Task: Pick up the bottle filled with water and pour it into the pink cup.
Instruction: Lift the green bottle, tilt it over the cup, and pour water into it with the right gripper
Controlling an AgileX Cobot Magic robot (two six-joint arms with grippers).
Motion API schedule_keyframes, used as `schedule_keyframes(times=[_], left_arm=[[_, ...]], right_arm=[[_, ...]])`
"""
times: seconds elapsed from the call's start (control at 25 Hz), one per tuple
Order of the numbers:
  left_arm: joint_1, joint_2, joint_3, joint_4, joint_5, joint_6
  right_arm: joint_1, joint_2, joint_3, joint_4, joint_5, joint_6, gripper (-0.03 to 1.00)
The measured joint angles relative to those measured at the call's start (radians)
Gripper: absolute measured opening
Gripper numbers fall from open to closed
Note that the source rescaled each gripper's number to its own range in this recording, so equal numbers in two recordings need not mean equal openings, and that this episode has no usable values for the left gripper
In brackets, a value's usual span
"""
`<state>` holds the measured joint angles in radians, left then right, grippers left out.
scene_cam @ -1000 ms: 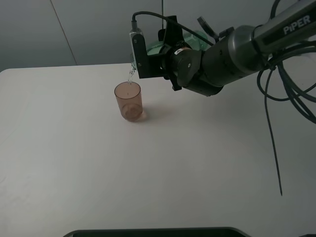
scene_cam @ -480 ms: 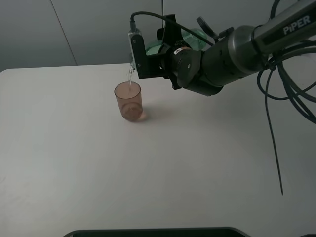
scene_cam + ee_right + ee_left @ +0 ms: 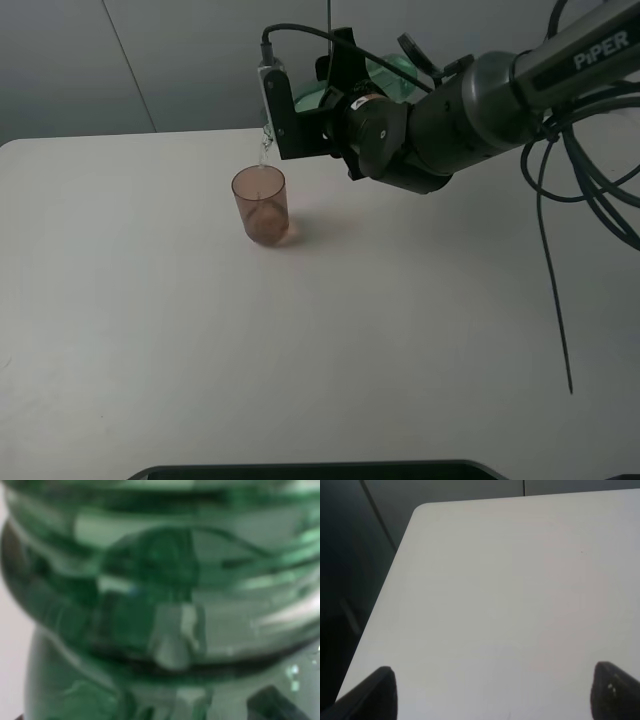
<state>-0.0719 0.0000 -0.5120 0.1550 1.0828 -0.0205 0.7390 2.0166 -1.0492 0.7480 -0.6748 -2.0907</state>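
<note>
The right gripper [image 3: 305,125] reaches in from the worktop's right edge and hangs above the far part of the worktop [image 3: 300,350], a little left of the middle. It is clamped on the bottle [image 3: 385,72], which lies tipped over on its side in the air, its green body showing behind the black wrist parts and its mouth pointing toward the left edge. In the right wrist view the bottle [image 3: 160,600] fills the whole picture as blurred green ridges, so the fingers themselves cannot be made out there. A thin stream of water [image 3: 264,150] falls from the bottle's mouth straight into the pink cup [image 3: 260,205]. The cup stands upright on the worktop just below the mouth, near the far edge and apart from the bottle; how full it is cannot be told. Black cables [image 3: 548,250] hang from the arm over the right side of the worktop. The left gripper [image 3: 497,695] has its fingertips [image 3: 380,690] spread wide and holds nothing, hovering over bare worktop [image 3: 520,580] near a rounded corner
</note>
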Motion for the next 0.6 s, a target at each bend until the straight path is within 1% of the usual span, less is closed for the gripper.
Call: schedule_keyframes(times=[0.44,0.6], left_arm=[[0.000,0.000,0.000,0.000,0.000,0.000],[0.000,0.000,0.000,0.000,0.000,0.000]], right_arm=[[-0.020,0.000,0.000,-0.008,0.000,0.000,0.00],[-0.023,0.000,0.000,-0.030,-0.002,0.000,0.00]])
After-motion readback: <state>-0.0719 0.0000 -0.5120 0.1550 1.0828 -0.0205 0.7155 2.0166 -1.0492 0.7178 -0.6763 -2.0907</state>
